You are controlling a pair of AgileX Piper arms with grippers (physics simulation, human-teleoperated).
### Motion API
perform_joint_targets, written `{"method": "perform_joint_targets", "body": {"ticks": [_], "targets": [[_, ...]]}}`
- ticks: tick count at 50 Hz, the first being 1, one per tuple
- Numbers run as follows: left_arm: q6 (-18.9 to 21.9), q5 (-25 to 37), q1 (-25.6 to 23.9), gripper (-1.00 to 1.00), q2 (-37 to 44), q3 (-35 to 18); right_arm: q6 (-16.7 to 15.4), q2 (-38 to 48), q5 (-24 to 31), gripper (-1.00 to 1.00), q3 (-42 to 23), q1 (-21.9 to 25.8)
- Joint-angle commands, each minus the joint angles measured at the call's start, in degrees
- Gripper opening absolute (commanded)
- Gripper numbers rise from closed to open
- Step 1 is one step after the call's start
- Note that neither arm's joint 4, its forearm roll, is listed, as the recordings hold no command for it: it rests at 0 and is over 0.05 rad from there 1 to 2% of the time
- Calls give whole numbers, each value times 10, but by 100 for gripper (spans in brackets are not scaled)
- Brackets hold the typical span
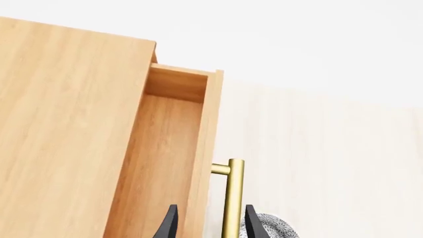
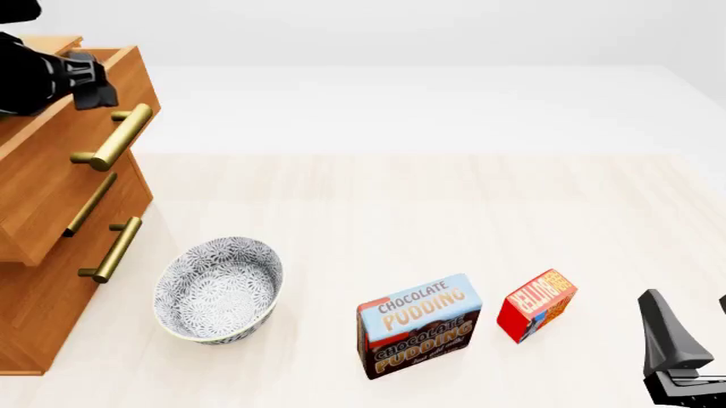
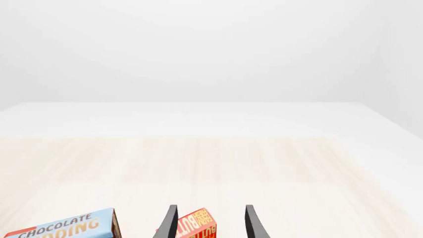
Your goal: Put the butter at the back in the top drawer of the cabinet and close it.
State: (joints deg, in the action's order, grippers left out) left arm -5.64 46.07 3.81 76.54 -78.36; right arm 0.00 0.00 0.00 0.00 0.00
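The cabinet fills the front view's left edge; the bowl, pudding box and butter line up rightward along the lower frame.

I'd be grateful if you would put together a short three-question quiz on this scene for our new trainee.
1. True or false: the top drawer of the cabinet is pulled open.
2. Which item stands between the patterned bowl and the butter in the front view? A) a mug B) the Chocolate Pudding box C) a plate
3. Fill in: the left gripper has its fingers on either side of the drawer's brass ____.

Key
1. True; its light wood interior is exposed in the left wrist view.
2. B.
3. Handle. The right gripper, open, is off to the right of the butter.
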Motion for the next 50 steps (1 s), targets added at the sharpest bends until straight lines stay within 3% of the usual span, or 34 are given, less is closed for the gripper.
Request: {"method": "perform_joint_targets", "body": {"ticks": [1, 50], "targets": [[-1, -6, -1, 100, 4, 7, 0, 0, 0, 100, 0, 0], [-12, -37, -5, 100, 33, 31, 0, 0, 0, 100, 0, 0]]}}
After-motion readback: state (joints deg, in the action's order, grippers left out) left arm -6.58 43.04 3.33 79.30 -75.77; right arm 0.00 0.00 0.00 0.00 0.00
